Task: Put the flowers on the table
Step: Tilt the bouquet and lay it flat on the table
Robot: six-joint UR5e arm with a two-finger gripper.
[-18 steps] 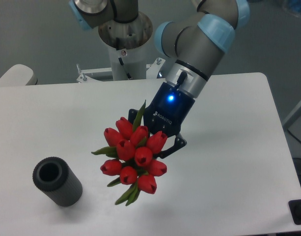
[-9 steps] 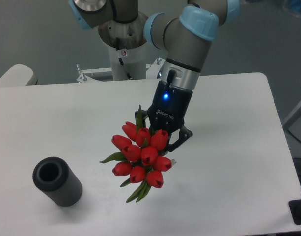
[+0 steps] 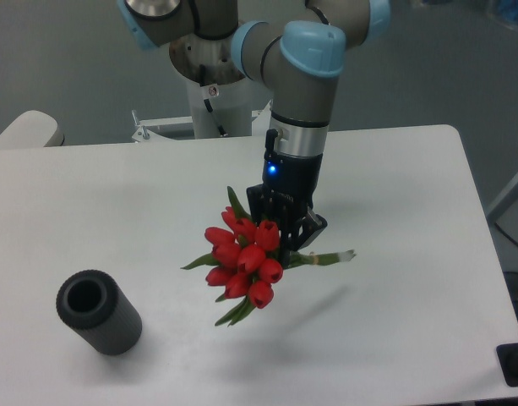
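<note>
The flowers point(image 3: 246, 258), a bunch of red tulips with green leaves, hang in the air over the middle of the white table point(image 3: 411, 194). Their green stems stick out to the right, ending near a pale tip point(image 3: 347, 253). My gripper point(image 3: 286, 239) is shut on the stems just behind the blooms and points down at a slant. The bunch lies nearly level, blooms to the left and towards the camera. Its shadow falls on the tabletop below, so it is held above the surface. The fingertips are partly hidden by the blooms.
A dark grey hollow cylinder point(image 3: 98, 311) lies on the table at the front left. The robot's white base column point(image 3: 215, 93) stands at the back edge. A small white rounded surface point(image 3: 26, 128) shows at the far left.
The wrist has swung towards vertical and shifted slightly left. The flowers have turned with it, so the stems now show pointing right, and the bunch sits lower.
</note>
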